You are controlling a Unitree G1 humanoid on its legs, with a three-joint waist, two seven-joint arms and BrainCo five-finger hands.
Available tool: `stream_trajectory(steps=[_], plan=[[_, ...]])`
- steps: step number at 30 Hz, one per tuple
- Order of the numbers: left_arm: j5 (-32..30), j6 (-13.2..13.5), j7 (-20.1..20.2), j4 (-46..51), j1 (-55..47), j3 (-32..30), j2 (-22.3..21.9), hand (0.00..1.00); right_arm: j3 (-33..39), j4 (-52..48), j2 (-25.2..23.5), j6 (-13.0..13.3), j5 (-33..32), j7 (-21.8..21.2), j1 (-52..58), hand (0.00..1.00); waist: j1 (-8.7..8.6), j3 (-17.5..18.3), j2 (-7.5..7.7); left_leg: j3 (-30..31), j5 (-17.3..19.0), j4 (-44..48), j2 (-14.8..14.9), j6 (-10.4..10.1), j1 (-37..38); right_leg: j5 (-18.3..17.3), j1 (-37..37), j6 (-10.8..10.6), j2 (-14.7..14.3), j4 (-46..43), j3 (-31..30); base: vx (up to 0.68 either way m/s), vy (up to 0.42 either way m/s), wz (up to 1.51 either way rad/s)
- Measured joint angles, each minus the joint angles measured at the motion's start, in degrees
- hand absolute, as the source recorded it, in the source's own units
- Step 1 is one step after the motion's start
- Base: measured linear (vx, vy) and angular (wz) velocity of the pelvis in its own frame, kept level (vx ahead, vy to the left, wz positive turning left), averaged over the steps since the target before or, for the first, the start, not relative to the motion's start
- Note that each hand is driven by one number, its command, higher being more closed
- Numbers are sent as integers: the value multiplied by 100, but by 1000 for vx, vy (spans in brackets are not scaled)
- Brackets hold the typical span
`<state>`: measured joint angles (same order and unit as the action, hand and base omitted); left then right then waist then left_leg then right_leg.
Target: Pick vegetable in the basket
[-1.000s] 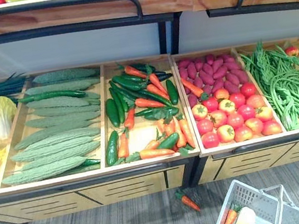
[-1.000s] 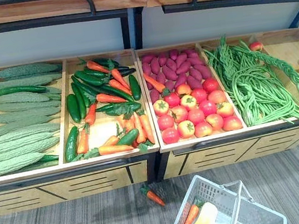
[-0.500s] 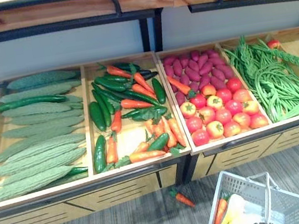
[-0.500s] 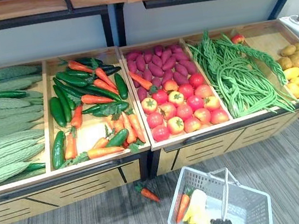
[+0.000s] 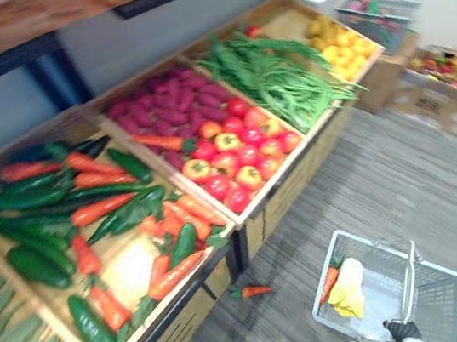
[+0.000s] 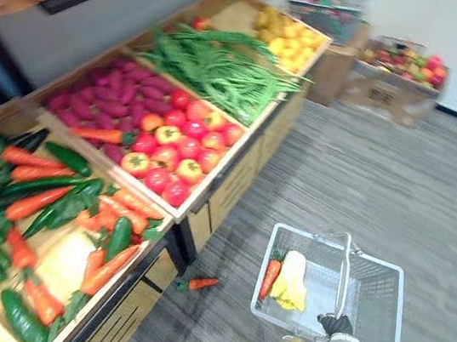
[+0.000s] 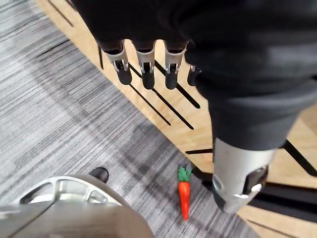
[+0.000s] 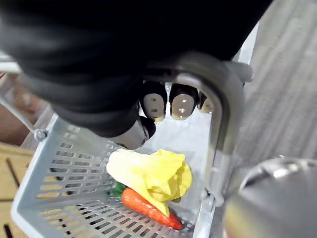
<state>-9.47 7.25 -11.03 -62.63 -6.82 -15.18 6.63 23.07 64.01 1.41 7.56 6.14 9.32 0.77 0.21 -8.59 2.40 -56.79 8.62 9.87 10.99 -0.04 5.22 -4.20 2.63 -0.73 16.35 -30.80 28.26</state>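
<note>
Carrot (image 8: 146,209) and yellow leafy vegetable (image 8: 151,176) lie touching in the grey basket (image 8: 64,163). My right hand (image 8: 154,101) is curled round its handle (image 8: 218,124). My left hand (image 7: 143,64) is empty, fingers straight, above a loose carrot (image 7: 184,196) on the floor (image 7: 59,114).

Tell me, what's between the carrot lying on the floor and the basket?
Nothing. There is just bare grey floor between that carrot and the basket, as the left eye view shows.

Carrot (image 5: 327,286) and cabbage (image 5: 348,289) in basket (image 5: 445,304), loose carrot (image 5: 252,290) on floor (image 5: 401,171) between basket and stand (image 5: 295,185)
</note>
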Motion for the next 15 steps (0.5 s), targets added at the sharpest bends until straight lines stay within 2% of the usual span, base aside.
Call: stream_trajectory(steps=[2, 4, 5, 6, 7, 9, 10, 12, 13, 14, 15], plan=[[38, 7, 17, -4, 55, 10, -36, 0, 6, 105, 7, -47, 0, 3, -126, 100, -10, 25, 45, -574, 43, 63, 82, -12, -100, -388, 92, -409, -85, 632, 162, -143, -208, -159], [40, 9, 20, 7, 97, -12, -79, 0, -32, 194, 18, -110, -6, 12, -145, 100, -2, 38, 70, -1060, 205, 450, 342, -163, -156, -688, 93, -435, -417, 1418, 65, -87, -357, -141], [39, 7, 14, 4, 108, -43, -75, 0, -77, 232, 37, -114, -9, 12, -139, 100, -4, 45, 53, -1133, 243, 619, 460, -182, -193, -702, 58, -427, -555, 1645, -38, -15, -380, -124], [39, -1, 7, -2, 127, -92, -130, 0, -104, 226, 94, -113, -13, 16, -130, 100, -13, 7, -98, -1186, 270, 837, 696, -195, -211, -604, 20, -348, -773, 1899, -144, -60, -307, -105], [38, -2, 2, -11, 117, -92, -213, 0, -92, 218, 179, -119, -90, 18, -70, 100, -137, 12, -199, -1175, 268, 1167, 1028, -197, -179, -535, 1, -248, -1021, 2025, -327, -81, -261, -88], [38, 1, -1, -10, 132, -92, -285, 0, -88, 233, 263, -138, -235, 35, 53, 100, -174, 43, -352, -1192, 245, 1691, 1442, -207, 6, -536, -127, -227, -1245, 2051, -495, -95, -161, -84], [41, 17, -7, 2, 130, -100, -333, 0, -90, 236, 316, -135, -243, 43, 106, 100, -158, 45, -385, -1099, 146, 2102, 1702, -237, 119, -542, -185, -135, -1363, 2064, -747, -78, -151, -110], [84, 26, -11, 0, 123, -139, -330, 0, -121, 236, 339, -105, -233, 51, 114, 100, -153, 41, -378, -435, -113, 2590, 1869, -153, -11, -518, -200, -59, -1428, 2086, -1144, -47, -99, -108], [241, 62, -32, 8, 128, -212, -346, 0, -200, 235, 363, -102, -229, 52, 93, 100, -157, 21, -346, 802, 20, 2773, 1627, -215, -411, -493, -170, 10, -1394, 2096, -1507, -36, -20, -126], [346, 105, -91, 110, 120, -205, -398, 0, -280, 318, 410, -98, -227, 46, 61, 100, -141, -9, -297, 2176, 271, 2504, 1008, -389, -699, -447, -149, 26, -1311, 2114, -1800, -33, 13, -128], [428, 115, -138, 127, 100, -202, -421, 0, -314, 365, 435, -82, -222, 45, 61, 100, -119, -12, -286, 2701, 345, 2294, 717, -438, -749, -414, -152, 24, -1284, 2141, -1957, -21, 77, -128]])
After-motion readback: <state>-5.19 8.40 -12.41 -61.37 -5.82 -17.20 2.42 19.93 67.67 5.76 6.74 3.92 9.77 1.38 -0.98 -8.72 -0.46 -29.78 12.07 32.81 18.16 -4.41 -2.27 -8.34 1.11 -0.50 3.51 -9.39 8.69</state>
